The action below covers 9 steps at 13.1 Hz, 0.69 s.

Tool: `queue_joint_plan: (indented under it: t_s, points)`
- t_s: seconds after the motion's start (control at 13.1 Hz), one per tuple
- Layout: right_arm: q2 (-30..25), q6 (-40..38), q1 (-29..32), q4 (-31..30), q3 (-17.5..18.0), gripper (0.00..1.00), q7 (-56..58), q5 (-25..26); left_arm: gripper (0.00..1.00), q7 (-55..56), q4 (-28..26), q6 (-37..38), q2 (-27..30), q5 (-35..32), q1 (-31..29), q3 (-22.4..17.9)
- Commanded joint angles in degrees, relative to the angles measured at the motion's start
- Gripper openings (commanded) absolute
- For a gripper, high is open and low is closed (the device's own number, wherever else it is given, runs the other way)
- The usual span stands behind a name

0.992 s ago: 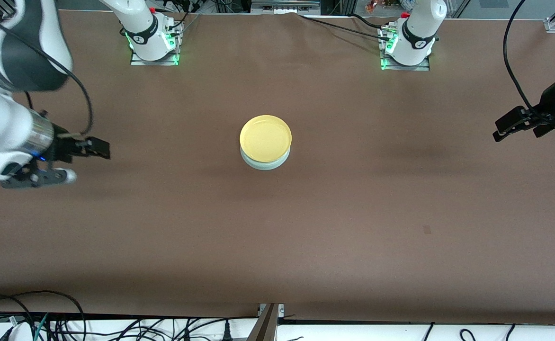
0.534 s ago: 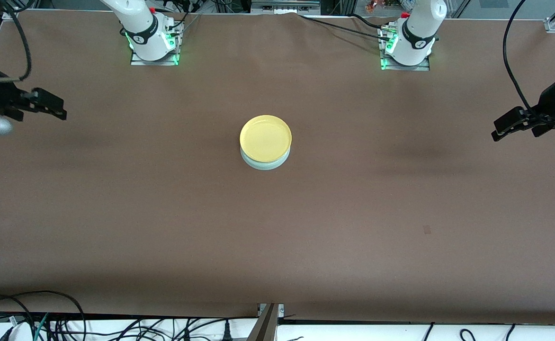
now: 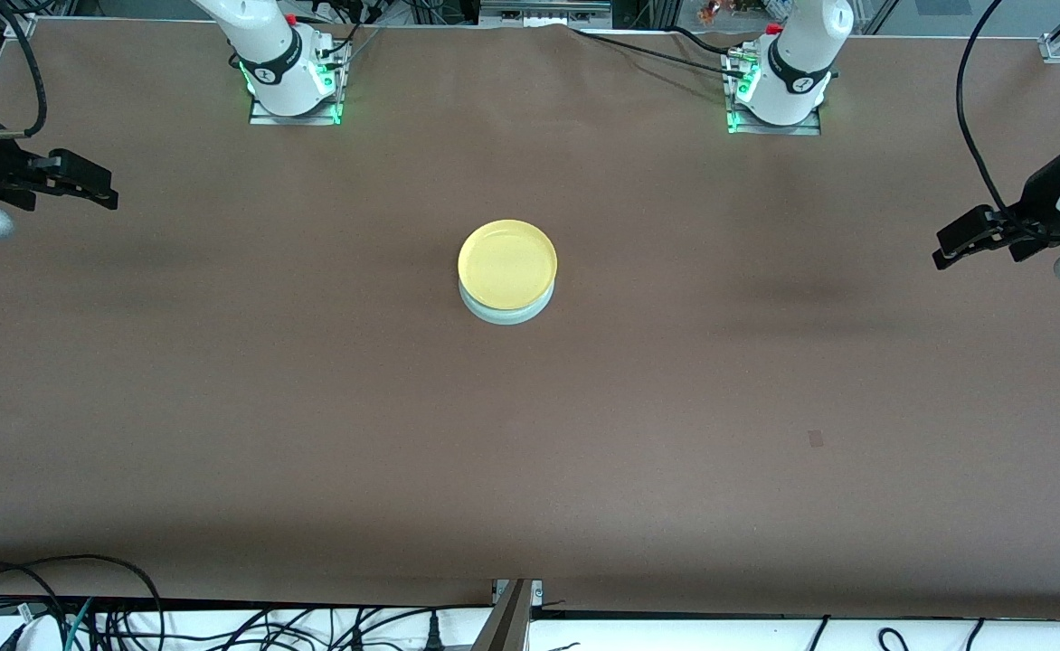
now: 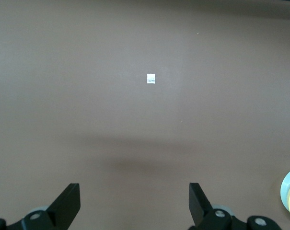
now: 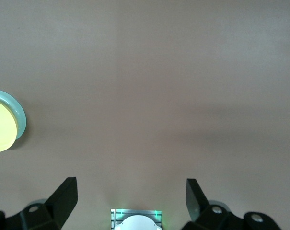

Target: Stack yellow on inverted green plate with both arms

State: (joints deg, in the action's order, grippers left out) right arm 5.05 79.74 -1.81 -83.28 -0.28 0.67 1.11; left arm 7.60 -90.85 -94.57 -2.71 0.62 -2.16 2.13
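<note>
Now, from the front you see the yellow plate stacked on the green plate mid-table, well apart from the left gripper and right gripper, each up over its own end. Your left wrist view shows empty, spread fingers, the stack far off. Your right wrist view shows the same.

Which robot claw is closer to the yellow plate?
Right, but only slightly. The right claw hangs open over the right arm's end of the table; the left claw, also open, over the left arm's end. The yellow plate sits mid-table on the green plate.
</note>
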Motion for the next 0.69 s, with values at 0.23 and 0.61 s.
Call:
queue_joint_plan:
  t_s: [0.23,0.61]
  points:
    - [0.3,-0.7,0.5,1.2,0.2,1.00,0.7,2.0,1.00,-0.7,-2.6,0.5,1.7,-0.7,-0.5,0.5]
    - [0.3,-0.6,0.4,1.1,0.2,1.00,0.8,1.8,1.00,-0.7,-2.6,0.4,1.7,-0.7,-0.5,0.5]
